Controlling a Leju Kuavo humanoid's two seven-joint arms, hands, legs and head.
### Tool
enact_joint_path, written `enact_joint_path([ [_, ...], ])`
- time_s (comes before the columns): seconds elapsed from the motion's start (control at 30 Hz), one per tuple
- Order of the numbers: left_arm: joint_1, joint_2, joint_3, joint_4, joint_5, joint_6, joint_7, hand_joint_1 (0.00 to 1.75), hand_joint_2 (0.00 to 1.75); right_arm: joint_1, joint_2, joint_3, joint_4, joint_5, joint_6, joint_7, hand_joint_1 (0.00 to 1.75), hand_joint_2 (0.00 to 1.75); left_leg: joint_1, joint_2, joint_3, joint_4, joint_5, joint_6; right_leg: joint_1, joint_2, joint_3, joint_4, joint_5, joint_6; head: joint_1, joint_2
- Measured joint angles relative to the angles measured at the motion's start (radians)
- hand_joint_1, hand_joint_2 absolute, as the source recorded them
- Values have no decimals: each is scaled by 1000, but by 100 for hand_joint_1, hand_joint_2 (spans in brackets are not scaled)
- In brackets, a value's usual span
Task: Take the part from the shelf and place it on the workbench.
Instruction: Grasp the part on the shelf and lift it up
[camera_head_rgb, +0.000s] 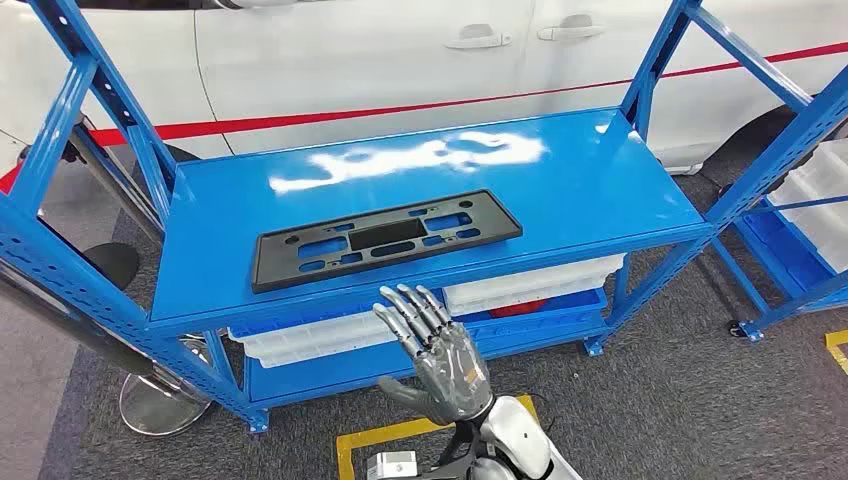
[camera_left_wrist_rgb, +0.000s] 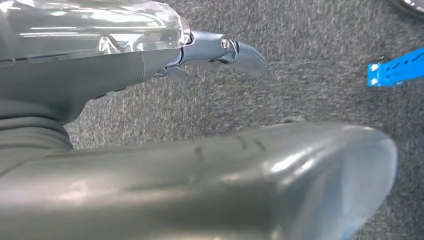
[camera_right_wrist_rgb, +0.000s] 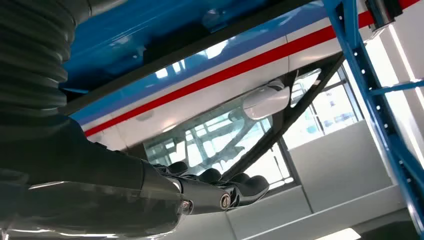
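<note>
So the black part is lying flat on the top deck of the blue shelf, sitting around the middle of the head view. The right hand is hovering low-center in the frame, just below the shelf's front edge, fingers spread and gripping nothing. The left hand is hanging over grey carpet, looking empty with fingers loose. White car is sitting along the top.

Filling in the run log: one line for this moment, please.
part: black plate flat on blue shelf | right hand open, raised below shelf edge | left hand holds nothing, over carpet
</note>
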Motion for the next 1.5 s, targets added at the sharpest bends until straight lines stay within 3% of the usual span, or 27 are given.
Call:
enact_joint_path([
  [0.13, -4, -5, 0, 1, 1, 2, 0, 0, 0, -25, 12, 28, 72, 66, -22, 32, 0, 175, -1, 2, -4, -1, -2, -11, 9, -2, 12, -44, 3, -8, 0, 0],
  [0.2, -5, -6, 0, 2, 4, 5, 0, 0, 0, -40, 19, 40, 123, 106, -34, 57, 0, 175, -1, 4, -5, 5, -9, -21, 2, -3, 20, -60, 10, -7, 0, 0],
  [0.27, -6, -6, 0, 3, 7, 8, 0, 0, 0, -58, 28, 46, 181, 146, -48, 82, 0, 175, 1, 6, -32, 71, -50, -32, -8, -5, 29, -74, 16, -7, 0, 0],
  [0.33, -7, -6, 0, 3, 11, 11, 0, 0, 0, -76, 33, 42, 243, 183, -61, 104, 0, 175, 11, 7, -92, 196, -110, -44, -10, -7, 31, -76, 16, -8, 0, 0],
  [0.37, -6, -6, 0, 4, 14, 12, 0, 0, 0, -81, 34, 34, 269, 200, -66, 112, 0, 175, 16, 7, -118, 246, -125, -50, -11, -7, 30, -76, 16, -7, 0, 0],
  [0.4, -5, -6, 0, 4, 16, 12, 0, 0, 0, -85, 35, 22, 293, 219, -72, 118, 0, 175, 21, 8, -131, 268, -123, -55, -12, -7, 31, -75, 14, -6, 0, 0],
  [0.43, -4, -6, 0, 4, 18, 11, 0, 0, 0, -89, 36, 7, 311, 237, -78, 123, 0, 175, 26, 8, -124, 248, -101, -60, -14, -7, 32, -73, 12, -3, 0, 0],
  [0.53, -5, -5, 0, 4, 21, -14, -1, 0, 0, -105, 46, -44, 344, 289, -98, 134, 0, 175, 34, 11, -37, 61, -8, -69, -20, -5, 34, -62, 2, 15, 0, 0],
  [0.6, -6, -4, 0, 6, 26, -49, -2, 0, 0, -117, 56, -70, 356, 327, -110, 148, 0, 175, 32, 10, -12, 7, -1, -59, -18, -3, 31, -55, -2, 28, 0, 0],
  [0.73, -8, -4, 1, 6, 35, -93, -1, 0, 0, -139, 78, -83, 377, 370, -119, 191, 0, 175, 28, 8, -8, 2, 0, -26, -23, -1, 19, -28, -20, 50, 1, 0],
  [0.8, -9, -4, 1, 6, 37, -97, 0, 0, 0, -151, 85, -84, 386, 371, -120, 207, 0, 175, 28, 9, -4, 0, -2, -15, -24, -1, -30, 70, -66, 55, 1, 0],
  [0.87, -9, -4, 1, 6, 38, -98, 1, 0, 0, -156, 87, -84, 395, 369, -120, 213, 0, 175, 23, 8, 0, 0, -6, -7, -23, -1, -103, 193, -102, 55, 1, 0],
  [0.9, -9, -3, 2, 6, 39, -98, 2, 0, 0, -156, 87, -84, 400, 367, -120, 215, 0, 175, 19, 7, 3, 0, -9, -5, -22, -1, -126, 223, -98, 53, 1, 0],
  [0.93, -9, -3, 2, 6, 39, -98, 3, 0, 0, -157, 87, -85, 404, 364, -120, 216, 0, 175, 16, 5, 8, 0, -13, -3, -20, 0, -131, 216, -76, 48, 1, 0],
  [1.0, -9, -3, 5, 6, 39, -99, 5, 0, 0, -163, 87, -85, 408, 355, -120, 221, 0, 175, 10, 2, 21, 0, -23, -2, -10, 0, -93, 105, 4, 28, 1, 0],
  [1.07, -10, -3, 7, 8, 38, -103, 6, 0, 0, -172, 88, -88, 411, 346, -121, 228, 0, 175, 4, 1, 31, -1, -34, -6, 2, -1, -46, -3, 47, 5, -1, 0],
  [1.17, -13, -3, 8, 9, 34, -110, 10, 0, 0, -182, 88, -92, 414, 345, -122, 242, 0, 175, 8, 3, 39, -11, -42, -20, 10, 0, -23, -48, 37, -8, 0, 0],
  [1.23, -14, 0, 9, 8, 27, -115, 12, 0, 0, -183, 89, -95, 414, 349, -123, 257, 0, 175, 8, 6, 46, -6, -51, -30, 1, -1, 0, -72, 37, -9, 0, 0],
  [1.27, -15, 1, 9, 8, 22, -118, 13, 0, 0, -185, 89, -96, 414, 351, -124, 264, 0, 175, 8, 7, 35, 23, -65, -35, -4, -2, 15, -84, 36, -9, -1, 0],
  [1.37, -15, 7, 8, 8, 3, -131, 16, 0, 0, -186, 90, -103, 412, 361, -120, 289, 0, 175, 19, 8, -71, 198, -116, -53, -9, -4, 43, -94, 22, -9, -2, 0],
  [1.4, -14, 9, 7, 8, -4, -135, 18, 0, 0, -183, 90, -107, 408, 366, -114, 297, 0, 175, 24, 9, -104, 235, -112, -59, -10, -3, 50, -93, 14, -7, -2, 0],
  [1.43, -13, 11, 5, 8, -11, -139, 21, 0, 0, -179, 90, -111, 401, 371, -106, 304, 0, 175, 29, 9, -121, 238, -90, -64, -12, -1, 58, -90, 5, -4, -2, 0],
  [1.5, -14, 15, -2, 8, -25, -147, 29, 0, 0, -171, 90, -120, 380, 380, -92, 316, 0, 175, 37, 11, -105, 144, -2, -71, -18, 1, 78, -82, -17, 6, -2, 0],
])
